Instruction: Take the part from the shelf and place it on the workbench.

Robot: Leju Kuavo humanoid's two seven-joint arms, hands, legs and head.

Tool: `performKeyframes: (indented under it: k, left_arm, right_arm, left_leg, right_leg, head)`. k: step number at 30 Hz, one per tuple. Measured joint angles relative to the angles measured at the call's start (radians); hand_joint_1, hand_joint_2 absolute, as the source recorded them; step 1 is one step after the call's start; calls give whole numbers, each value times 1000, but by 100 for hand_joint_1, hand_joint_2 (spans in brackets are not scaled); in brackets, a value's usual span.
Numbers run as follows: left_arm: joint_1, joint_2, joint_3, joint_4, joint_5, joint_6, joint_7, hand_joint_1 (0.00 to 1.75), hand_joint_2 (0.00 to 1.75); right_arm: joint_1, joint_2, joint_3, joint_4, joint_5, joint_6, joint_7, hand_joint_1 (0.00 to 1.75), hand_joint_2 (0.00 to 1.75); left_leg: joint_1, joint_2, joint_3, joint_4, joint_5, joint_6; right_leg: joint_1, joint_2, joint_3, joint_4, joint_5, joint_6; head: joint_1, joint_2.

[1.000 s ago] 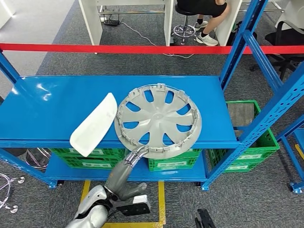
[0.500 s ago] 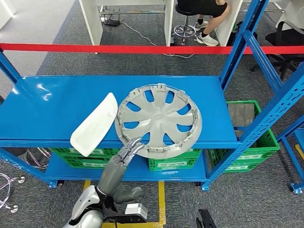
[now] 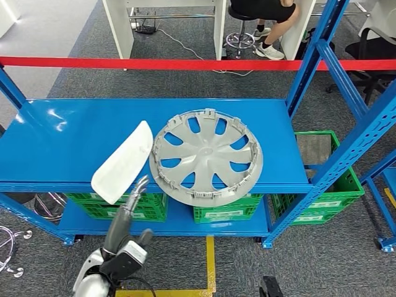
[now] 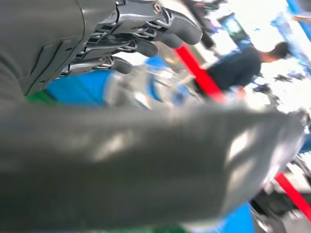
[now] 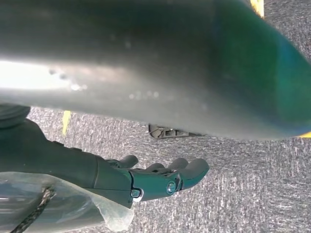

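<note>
Blue shelf (image 3: 70,142) | hubcap (image 3: 206,157) beside white panel (image 3: 122,162) | left hand (image 3: 127,207) empty, fingers straight, below panel | right hand (image 5: 146,177) empty, fingers loosely apart

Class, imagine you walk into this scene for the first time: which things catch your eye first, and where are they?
The big silver hubcap lies flat on the blue shelf, its near edge jutting over the front. Beside it, to the left, a white curved panel also overhangs the shelf's front edge. Below that panel the left robot hand reaches up, holding nothing, and a red barrier tape runs across behind the shelf.
</note>
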Motion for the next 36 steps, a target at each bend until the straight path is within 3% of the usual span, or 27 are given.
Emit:
performKeyframes:
  k: [5, 16, 22, 31, 36]
  left_arm:
    - [30, 15, 126, 0, 16, -48, 0, 0, 175]
    - [49, 26, 210, -1, -27, -27, 9, 0, 175]
    - [56, 64, 266, -51, -271, 78, 57, 0, 175]
    - [35, 131, 266, -169, -570, 197, 173, 0, 175]
    - [30, 153, 255, -207, -779, 317, 237, 0, 175]
  right_arm:
    - [7, 0, -15, 0, -1, 0, -8, 0, 0]
    - [7, 0, -29, 0, -3, -2, -8, 0, 0]
    - [9, -1, -52, 0, -2, -7, 4, 0, 0]
    - [9, -1, -78, 1, 18, 9, 1, 0, 0]
    - [9, 0, -88, 2, 31, 10, 4, 0, 0]
  left_leg:
    - [0, 0, 0, 0, 0, 0]
    - [0, 0, 0, 0, 0, 0]
    - [0, 0, 0, 0, 0, 0]
    - [0, 0, 0, 0, 0, 0]
    - [0, 0, 0, 0, 0, 0]
  right_leg:
    - [0, 0, 0, 0, 0, 0]
    - [0, 0, 0, 0, 0, 0]
    - [0, 0, 0, 0, 0, 0]
    - [0, 0, -1, 0, 0, 0]
    - [0, 0, -1, 0, 0, 0]
  head:
    - [0, 0]
    - [0, 0]
    - [0, 0]
    - [0, 0]
    - [0, 0]
